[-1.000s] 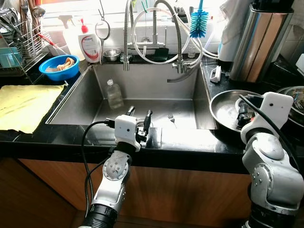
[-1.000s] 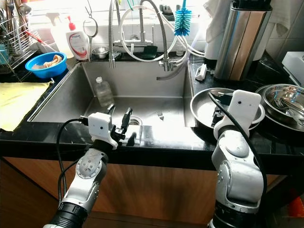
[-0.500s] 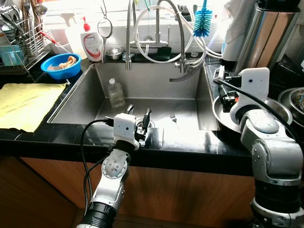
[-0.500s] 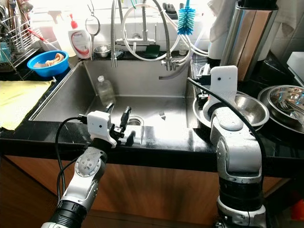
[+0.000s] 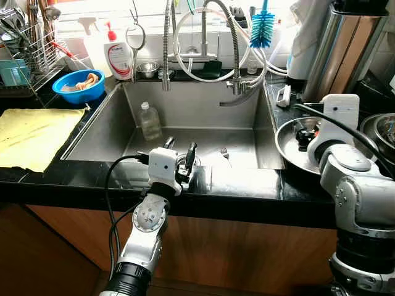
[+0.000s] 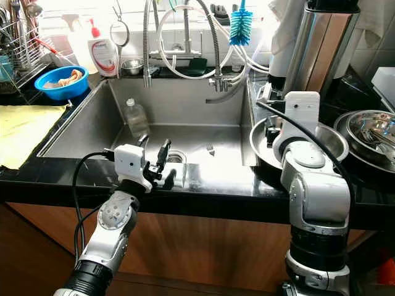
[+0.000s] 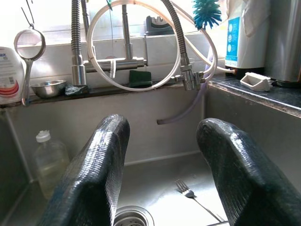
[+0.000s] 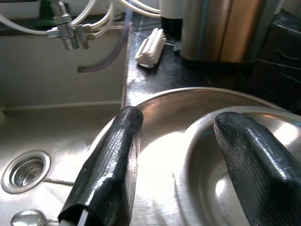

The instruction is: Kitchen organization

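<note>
Right gripper (image 8: pixel 176 155) hangs spread over the bowl (image 8: pixel 225 188) rim below; a careless pinch could tip it sinkward.

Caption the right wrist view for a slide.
Right gripper, jaws open, poised over stacked steel bowls beside the sink.

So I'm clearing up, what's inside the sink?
Inside the sink: a clear plastic bottle standing at the back left, a fork on the bottom, the drain. The left gripper covers part of the bottom.
</note>
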Robot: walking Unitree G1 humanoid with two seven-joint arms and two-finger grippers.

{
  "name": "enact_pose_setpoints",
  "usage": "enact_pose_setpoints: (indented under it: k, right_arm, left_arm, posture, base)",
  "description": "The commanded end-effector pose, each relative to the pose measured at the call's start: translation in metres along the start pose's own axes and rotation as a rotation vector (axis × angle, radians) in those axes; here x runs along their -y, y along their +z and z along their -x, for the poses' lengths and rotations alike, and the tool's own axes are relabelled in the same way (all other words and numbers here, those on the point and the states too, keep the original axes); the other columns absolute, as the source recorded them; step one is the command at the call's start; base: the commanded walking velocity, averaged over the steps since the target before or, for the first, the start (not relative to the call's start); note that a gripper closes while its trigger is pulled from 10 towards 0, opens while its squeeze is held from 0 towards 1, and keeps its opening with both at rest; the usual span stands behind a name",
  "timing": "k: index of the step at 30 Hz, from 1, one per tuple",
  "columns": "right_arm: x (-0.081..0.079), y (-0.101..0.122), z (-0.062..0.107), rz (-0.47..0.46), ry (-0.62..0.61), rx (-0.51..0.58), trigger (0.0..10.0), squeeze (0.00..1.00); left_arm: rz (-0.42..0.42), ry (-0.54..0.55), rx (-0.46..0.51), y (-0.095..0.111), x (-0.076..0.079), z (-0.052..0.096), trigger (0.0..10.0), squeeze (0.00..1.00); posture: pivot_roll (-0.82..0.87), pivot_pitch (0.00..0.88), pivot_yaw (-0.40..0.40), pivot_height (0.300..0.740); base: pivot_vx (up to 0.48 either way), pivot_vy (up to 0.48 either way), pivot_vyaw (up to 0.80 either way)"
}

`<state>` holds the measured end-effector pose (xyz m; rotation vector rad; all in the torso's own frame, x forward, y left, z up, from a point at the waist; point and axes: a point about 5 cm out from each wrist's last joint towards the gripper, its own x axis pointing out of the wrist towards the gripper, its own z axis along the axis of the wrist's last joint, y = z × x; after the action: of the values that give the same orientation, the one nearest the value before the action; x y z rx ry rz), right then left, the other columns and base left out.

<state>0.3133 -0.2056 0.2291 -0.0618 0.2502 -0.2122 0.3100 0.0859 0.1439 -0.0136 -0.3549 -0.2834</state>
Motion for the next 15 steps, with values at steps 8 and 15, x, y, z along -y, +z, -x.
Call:
enact_pose_setpoints:
  k: [8, 15]
  right_arm:
    - [0.000, -0.004, -0.001, -0.002, -0.006, -0.024, 10.0, 0.00]
    - [-0.001, -0.018, -0.007, -0.020, 0.000, -0.072, 10.0, 0.00]
  left_arm:
    - [-0.008, -0.018, -0.013, -0.002, 0.001, 0.001, 10.0, 0.00]
    - [-0.007, -0.026, -0.018, -0.004, 0.002, 0.002, 10.0, 0.00]
  posture:
    - [-0.24, 0.000, 0.077, 0.740]
    - [-0.23, 0.000, 0.075, 0.740]
  base:
    - [0.000, 0.000, 0.00]
    - [0.000, 0.000, 0.00]
